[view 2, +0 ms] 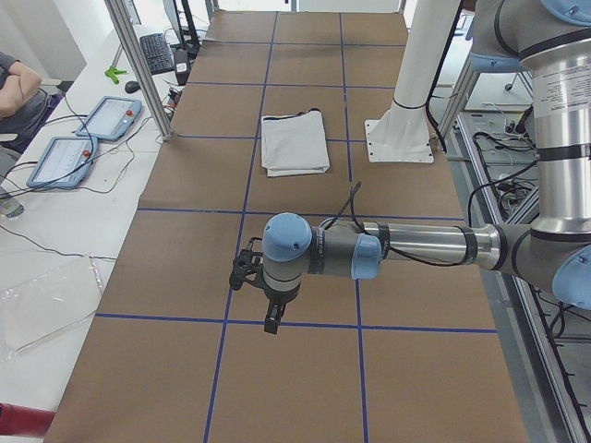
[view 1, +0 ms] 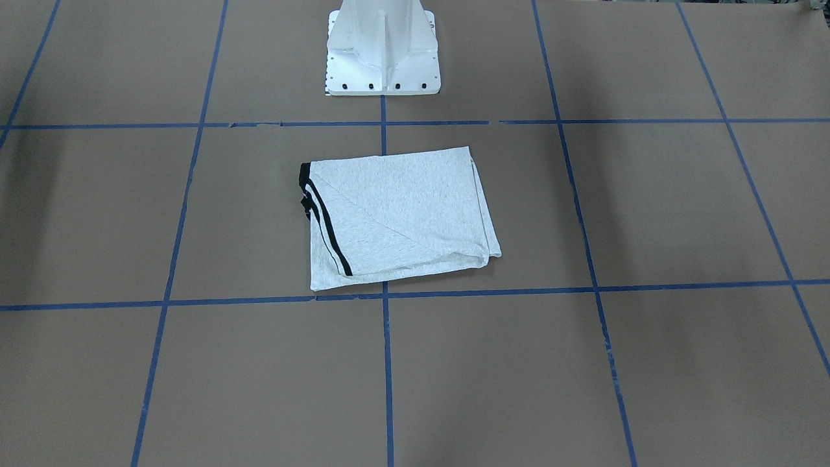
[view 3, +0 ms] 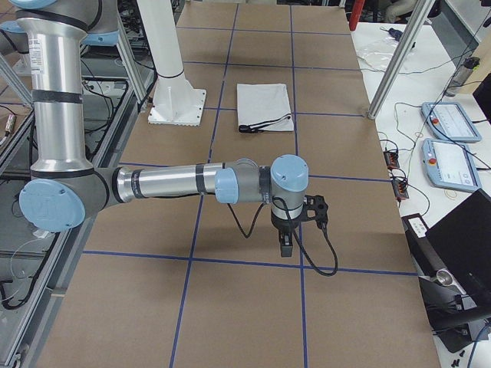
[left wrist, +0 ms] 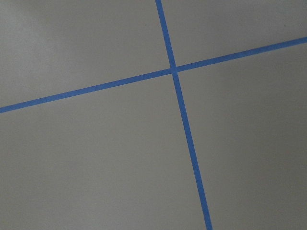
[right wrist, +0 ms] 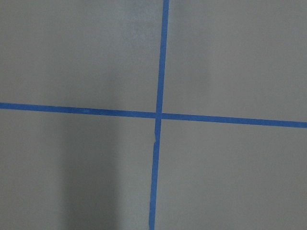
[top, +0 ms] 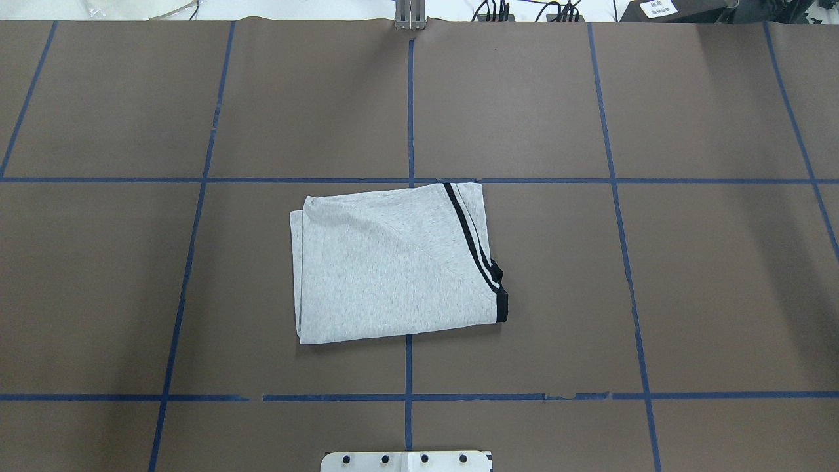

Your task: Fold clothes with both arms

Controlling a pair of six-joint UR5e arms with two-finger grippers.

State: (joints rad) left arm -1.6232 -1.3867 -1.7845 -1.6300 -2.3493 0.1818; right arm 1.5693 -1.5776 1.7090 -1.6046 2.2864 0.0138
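Grey heather jersey, thin and limp by the look of it, makes up the folded short-sleeved T-shirt (top: 387,262), which lies as a rough rectangle at the middle of the overhead frame, across the central line of the blue tape grid (top: 409,118) on the brown paper-covered table (top: 721,295). Its black double shoulder stripes (top: 468,236) run down the right side of the bundle there, ending in a black band at the lower right corner. I judge it light, soft and prone to sag, with stacked layers that could slide apart if only the top one is pinched; the safest hold looks to be at two corners of one edge, jaws closing through every layer. The black-fingered left gripper (view 2: 269,318) hangs low in the centre of the left side view, and the black-fingered right gripper (view 3: 285,244) low in the centre of the right side view, both well apart from the shirt; whether either is parted or clenched I cannot tell
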